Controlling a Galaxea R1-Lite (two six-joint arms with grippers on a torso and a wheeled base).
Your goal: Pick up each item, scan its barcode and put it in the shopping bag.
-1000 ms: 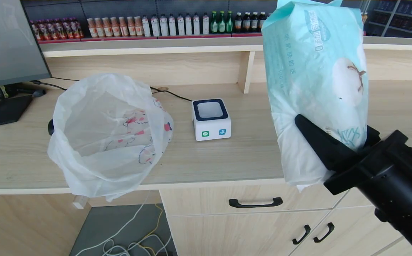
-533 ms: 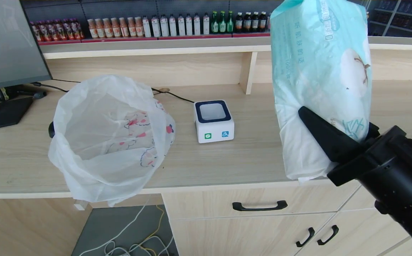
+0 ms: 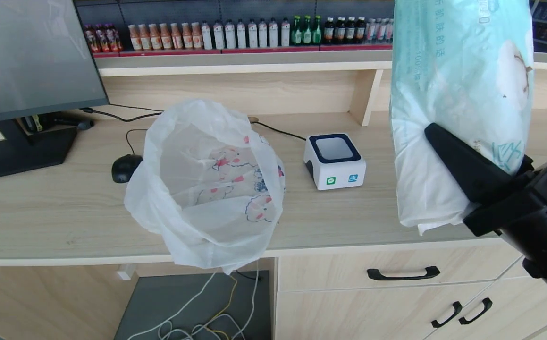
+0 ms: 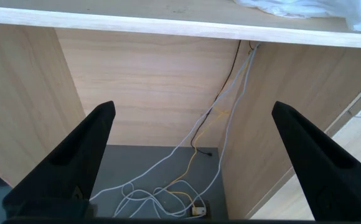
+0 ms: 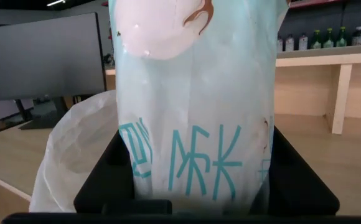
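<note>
While my right end effector (image 3: 478, 148) pinches the lower end of the tissue pack (image 3: 457, 94), one black finger pressed in on each side, the pack stands upright in the air to the right of the barcode scanner (image 3: 334, 161), well above the tabletop (image 3: 42, 208). The pack is teal and white, with a cotton boll printed on its face. Seen from my right wrist, it sits wedged between my two fingers.

Just to the left of the scanner stands the white plastic shopping bag (image 3: 207, 184), mouth open and facing up. Its lower end sags over the tabletop's front edge. A cartoon print shows on its wall. Farther left of the scanner, past the bag, lies a black computer mouse (image 3: 123, 168), and farther left again a dark monitor (image 3: 32, 52) on its stand. Behind the scanner, a shelf carries a row of bottles (image 3: 235, 34). Below and to the right of the scanner are drawers with black handles (image 3: 403, 273).

My left end effector (image 4: 193, 112) is spread wide and holds nothing. It hangs lower than the scanner, facing the recess under the tabletop, where white and yellow cables (image 4: 187, 162) trail down.
</note>
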